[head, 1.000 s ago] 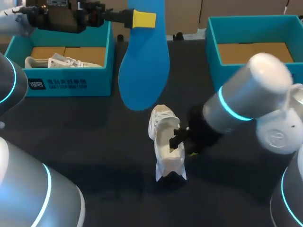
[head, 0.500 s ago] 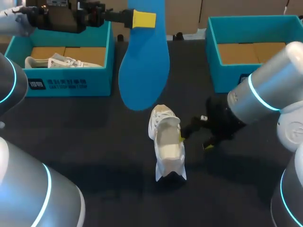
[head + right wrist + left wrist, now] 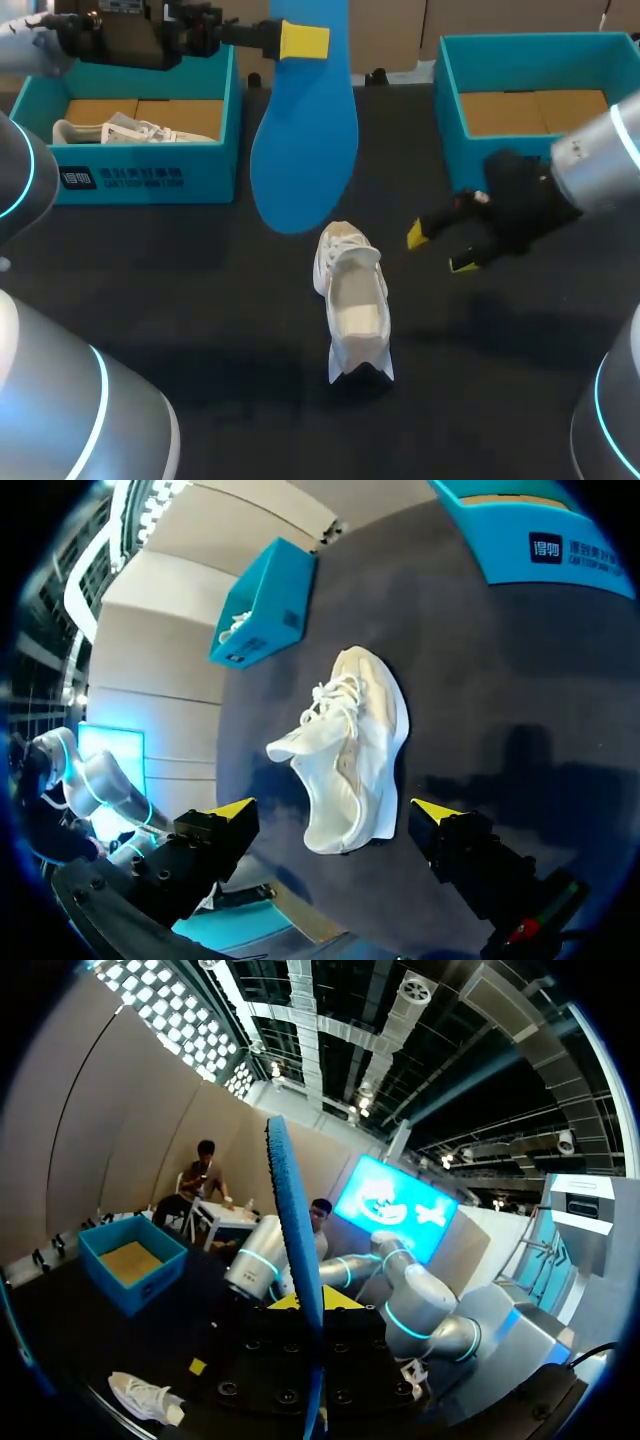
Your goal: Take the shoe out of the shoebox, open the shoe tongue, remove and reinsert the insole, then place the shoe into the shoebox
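The left pincer (image 3: 303, 40) is pinching the blue insole (image 3: 305, 140) near one end. The insole runs edge-on between its fingers and out beyond them. The right pincer (image 3: 440, 250) is spread wide and grips nothing; the white shoe (image 3: 352, 300) rests on the dark table (image 3: 200, 300) just ahead of it, facing the gap between its fingers without touching them, and a teal box (image 3: 450, 110) stands close beside this pincer.

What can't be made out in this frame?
Head view: insole, top end cut off by the edge; left gripper, far finger behind the insole; boxed shoe, lower side behind the box wall.
Left wrist view: insole edge-on only.
Head and right wrist views: shoe, toe interior hidden by its upper.
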